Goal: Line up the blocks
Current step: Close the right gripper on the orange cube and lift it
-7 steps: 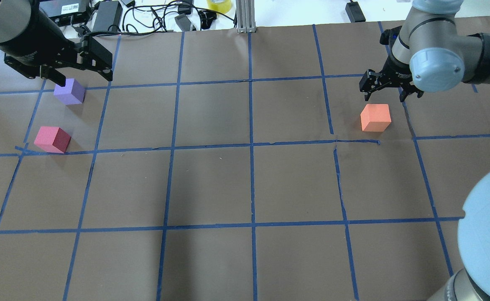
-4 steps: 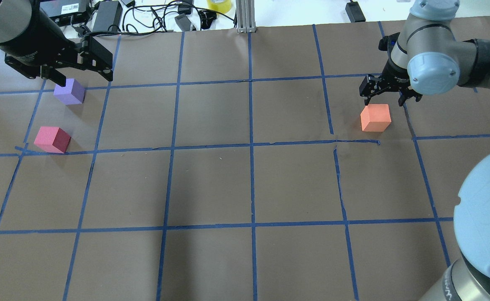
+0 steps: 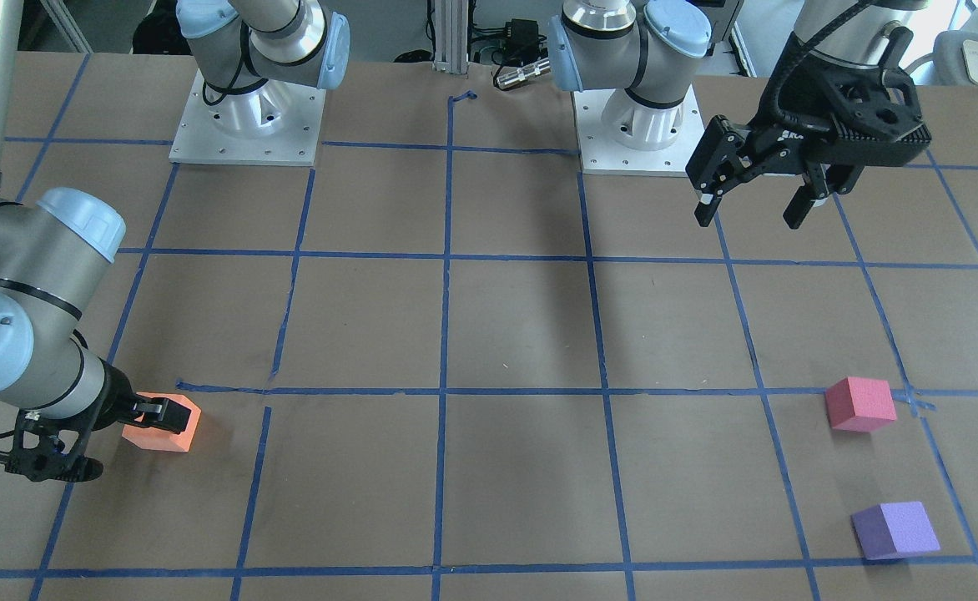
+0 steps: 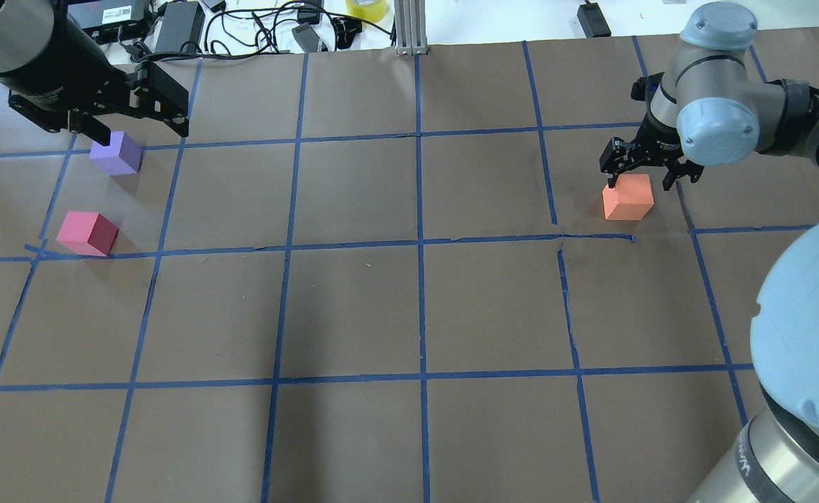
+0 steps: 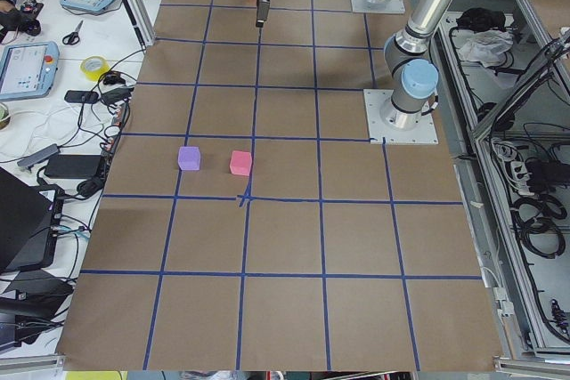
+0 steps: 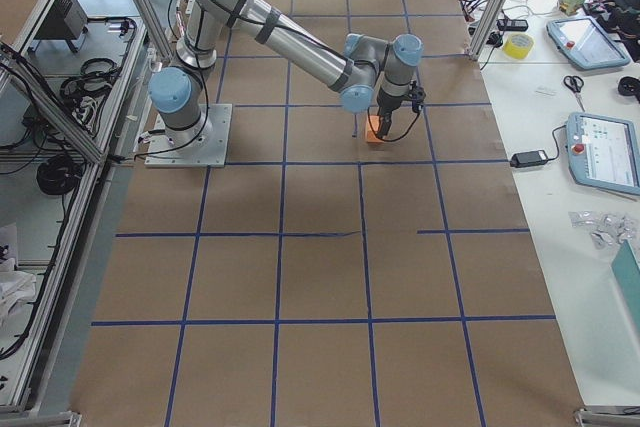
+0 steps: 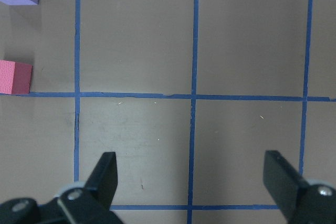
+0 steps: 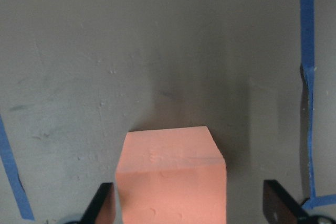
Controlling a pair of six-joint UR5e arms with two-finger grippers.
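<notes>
Nearest to me, the pinkish-red block [image 4: 87, 233] sits flat on the brown surface [image 4: 353, 314] close to its left edge, just beyond a line of blue tape [image 4: 353, 244] that crosses the surface from side to side. Slightly farther out and toward the right edge, the orange block [image 4: 628, 198] also sits flat. My right pincer [image 4: 640, 183] is lowered over it and released, one finger on each side of the cube. The right wrist view shows a sliver of bare surface between the cube and one finger and a wider gap on the other side, so nothing is gripped. Farther again on the left side, the purple block [image 4: 116, 154] rests toward the far-left corner, just beyond the pinkish-red one and apart from it. The two cubes roughly line up along the left edge, well apart from the orange cube. My left pincer [image 3: 748, 217] hangs above the surface on that side, spread wide and holding nothing. In the left wrist view both left-side cubes lie off to one side of its fingers, not between them.
</notes>
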